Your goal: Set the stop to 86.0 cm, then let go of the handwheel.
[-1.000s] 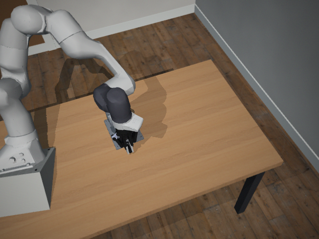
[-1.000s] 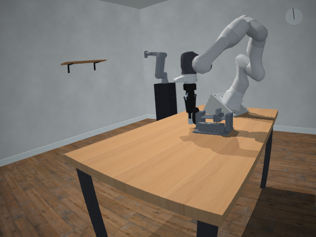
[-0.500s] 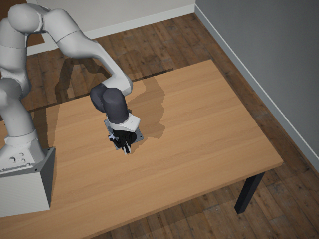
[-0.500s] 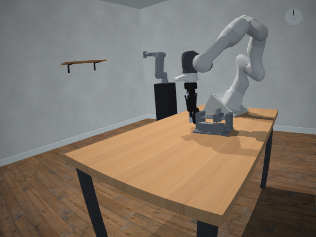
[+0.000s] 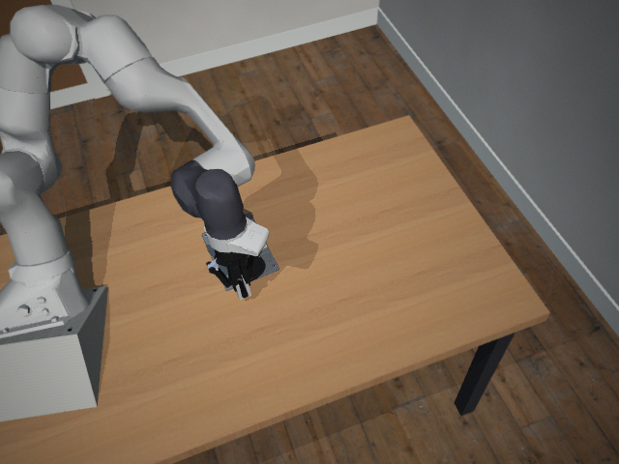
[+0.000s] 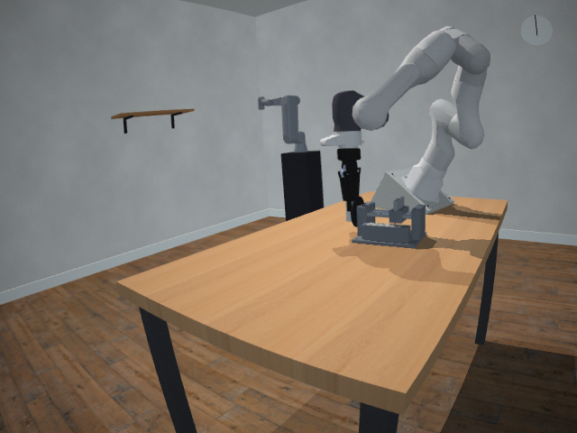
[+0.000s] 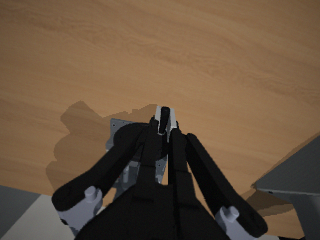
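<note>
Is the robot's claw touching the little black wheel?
Touching. In the exterior view the gripper comes straight down onto the handwheel at the fixture's end; its fingers are shut on the handwheel's handle, with no gap showing.

We are seeing a white, rounded arm (image 5: 139, 84) with a dark grey wrist (image 5: 217, 202), black gripper (image 5: 242, 290), grey-tipped fingers.

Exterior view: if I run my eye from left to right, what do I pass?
Wall shelf → second, smaller grey arm on a black pedestal → gripper, shut on the dark handwheel → grey slide fixture → the working arm's slanted base → round wall clock.
</note>
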Controlling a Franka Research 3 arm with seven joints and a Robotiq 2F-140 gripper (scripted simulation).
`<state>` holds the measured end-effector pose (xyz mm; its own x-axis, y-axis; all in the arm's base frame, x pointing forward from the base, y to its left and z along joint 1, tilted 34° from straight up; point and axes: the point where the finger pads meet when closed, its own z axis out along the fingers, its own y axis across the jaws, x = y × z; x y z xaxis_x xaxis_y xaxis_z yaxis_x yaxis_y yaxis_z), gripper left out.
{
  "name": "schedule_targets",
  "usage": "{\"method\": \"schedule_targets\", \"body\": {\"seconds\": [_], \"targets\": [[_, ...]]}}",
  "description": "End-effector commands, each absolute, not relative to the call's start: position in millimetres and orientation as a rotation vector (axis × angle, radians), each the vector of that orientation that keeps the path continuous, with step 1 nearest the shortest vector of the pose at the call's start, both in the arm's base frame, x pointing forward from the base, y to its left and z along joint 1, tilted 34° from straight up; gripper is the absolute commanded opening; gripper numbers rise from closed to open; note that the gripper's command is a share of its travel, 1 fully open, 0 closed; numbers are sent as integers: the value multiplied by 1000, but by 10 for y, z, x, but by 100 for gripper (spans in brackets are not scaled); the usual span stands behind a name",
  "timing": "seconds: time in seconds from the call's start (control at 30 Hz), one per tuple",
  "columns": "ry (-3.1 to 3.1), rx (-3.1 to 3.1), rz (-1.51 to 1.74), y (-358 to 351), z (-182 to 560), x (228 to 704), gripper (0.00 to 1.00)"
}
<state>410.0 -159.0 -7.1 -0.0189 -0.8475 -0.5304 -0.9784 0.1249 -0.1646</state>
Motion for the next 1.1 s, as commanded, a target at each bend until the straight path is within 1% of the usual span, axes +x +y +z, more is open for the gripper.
{"method": "schedule_targets", "body": {"seconds": [0.0,1.07], "targets": [[1895,-1761,341,-1602,-46,4063,4],[1895,-1761,341,-1640,15,4015,4]]}}
